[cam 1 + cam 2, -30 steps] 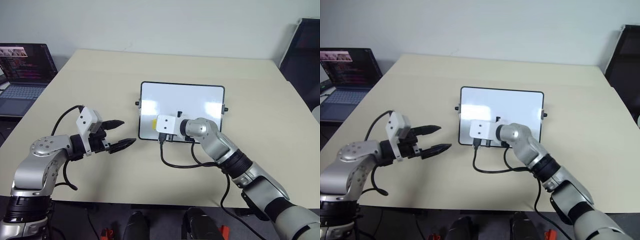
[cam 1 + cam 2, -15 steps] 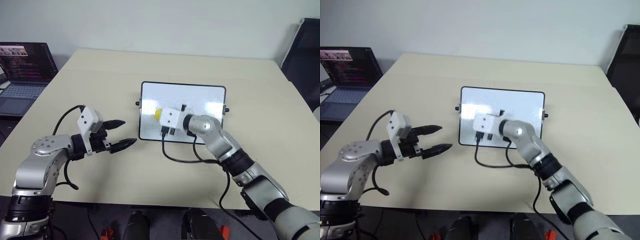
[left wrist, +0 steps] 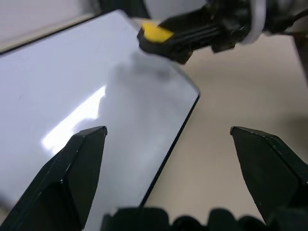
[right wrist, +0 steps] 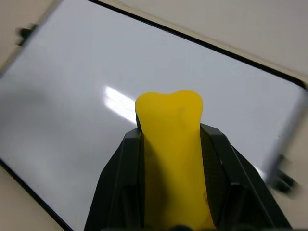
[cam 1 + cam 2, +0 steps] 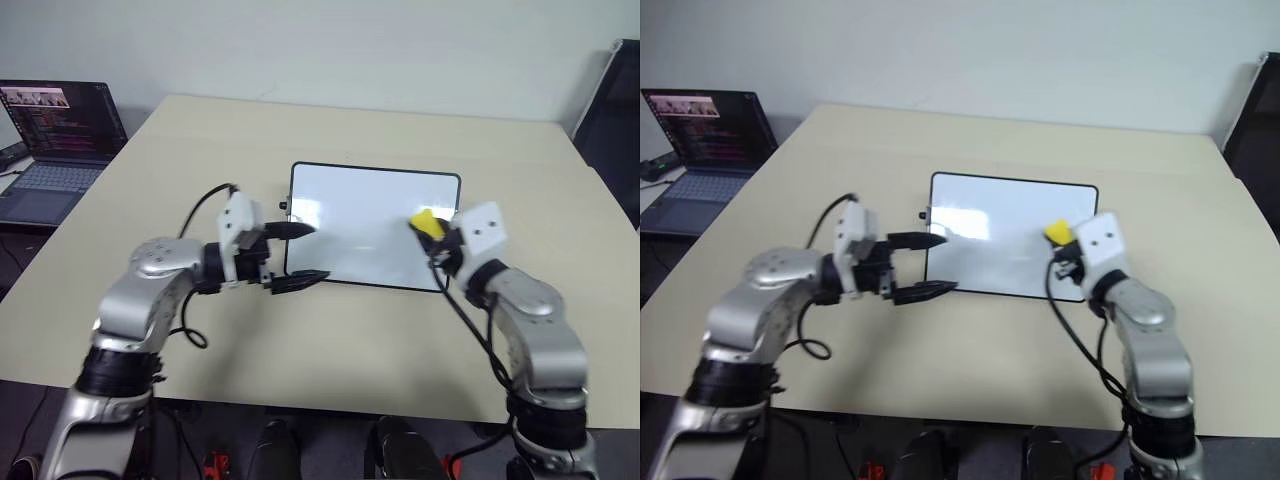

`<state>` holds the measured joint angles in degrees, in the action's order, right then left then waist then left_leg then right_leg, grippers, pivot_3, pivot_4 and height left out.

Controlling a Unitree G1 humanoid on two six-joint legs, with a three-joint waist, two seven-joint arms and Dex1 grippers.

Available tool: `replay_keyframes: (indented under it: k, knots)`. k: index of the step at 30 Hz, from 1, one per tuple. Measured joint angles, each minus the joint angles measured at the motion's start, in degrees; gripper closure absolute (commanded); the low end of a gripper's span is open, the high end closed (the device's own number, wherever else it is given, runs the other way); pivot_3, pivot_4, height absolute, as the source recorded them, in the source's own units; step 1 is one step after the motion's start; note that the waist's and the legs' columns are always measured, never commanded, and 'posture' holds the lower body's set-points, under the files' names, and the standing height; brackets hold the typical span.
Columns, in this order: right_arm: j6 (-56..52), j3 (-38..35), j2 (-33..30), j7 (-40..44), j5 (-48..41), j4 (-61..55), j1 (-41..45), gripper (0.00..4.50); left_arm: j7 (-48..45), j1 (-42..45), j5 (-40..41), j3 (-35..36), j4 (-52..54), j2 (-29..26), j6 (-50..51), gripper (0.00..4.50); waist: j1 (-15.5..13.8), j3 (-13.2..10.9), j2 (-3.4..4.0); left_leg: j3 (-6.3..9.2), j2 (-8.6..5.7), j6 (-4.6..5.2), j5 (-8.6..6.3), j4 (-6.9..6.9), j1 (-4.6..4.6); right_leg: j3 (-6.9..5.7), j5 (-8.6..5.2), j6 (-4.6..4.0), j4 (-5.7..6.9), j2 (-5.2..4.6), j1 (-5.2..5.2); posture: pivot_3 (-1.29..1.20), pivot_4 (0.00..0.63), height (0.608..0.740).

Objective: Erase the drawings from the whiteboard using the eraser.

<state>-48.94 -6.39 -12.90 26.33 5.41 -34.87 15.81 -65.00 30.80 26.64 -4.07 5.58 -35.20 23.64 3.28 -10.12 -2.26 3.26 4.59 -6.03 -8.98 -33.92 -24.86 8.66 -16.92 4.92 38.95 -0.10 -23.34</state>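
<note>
whiteboard: one, laid flat at the middle of the beige table; no marks can be made out on it
eraser: one, yellow, pinched in the right gripper over the board's right end
left gripper: jaws spread wide with nothing in them, one tip over the board's left edge, the other just off its lower left corner
laptop: one, seen open at the upper left, well apart from everything
open room: plenty of bare table left above and below the board

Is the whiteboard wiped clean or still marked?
Clean, as far as visible: the whiteboard surface shows only glare, no blue scribbles, though the eraser hides a patch.
</note>
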Motion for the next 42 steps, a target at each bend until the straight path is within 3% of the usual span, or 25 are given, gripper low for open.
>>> replay_keyframes:
  k: [7,22,31,37,42]
  knots:
    - [-11.45,-7.12,0.39,-6.12,-0.12,-3.1,-5.95,3.29,-8.58,10.71,-4.33,-10.92,-10.43,8.1,-4.51,0.0,0.96,0.0,0.01,-0.04,-0.02,0.02,0.01,-0.03,0.02,0.08,0.03,-0.01,0.01,0.01,0.01,0.0,0.15,0.74]
    - [-4.25,-13.34,-2.44,-10.44,-6.3,18.39,-1.84,3.29,-9.77,19.07,-13.36,-16.58,-22.39,20.53,-15.03,0.0,1.59,-0.04,0.08,-0.02,-0.05,0.04,0.0,-0.01,0.02,0.12,0.13,0.22,-0.01,0.01,0.05,0.0,0.15,0.74]
    - [0.86,-13.69,-4.76,-11.45,-9.35,25.03,-0.37,0.17,-8.56,18.83,-14.05,-16.38,-22.06,20.16,-14.84,0.0,1.52,-0.13,0.24,-0.02,-0.05,0.04,0.0,0.01,0.01,0.11,0.13,0.25,-0.01,0.01,0.06,0.0,0.15,0.74]
    - [2.52,-13.91,-5.02,-11.59,-11.62,20.75,-1.6,0.04,-5.62,15.5,-12.7,-13.61,-19.23,19.16,-11.78,0.0,1.64,-0.19,0.37,0.01,-0.05,0.04,0.0,0.01,0.01,0.1,0.13,0.25,0.01,0.01,0.06,0.0,0.15,0.74]
    - [5.86,-13.82,-4.33,-10.86,-14.4,6.78,-9.1,0.04,1.87,9.97,-8.63,-5.27,-11.64,16.45,-4.27,0.0,1.64,-0.19,0.42,0.07,-0.03,0.04,0.0,0.08,0.01,0.05,0.08,0.29,0.0,0.01,0.08,0.0,0.15,0.74]
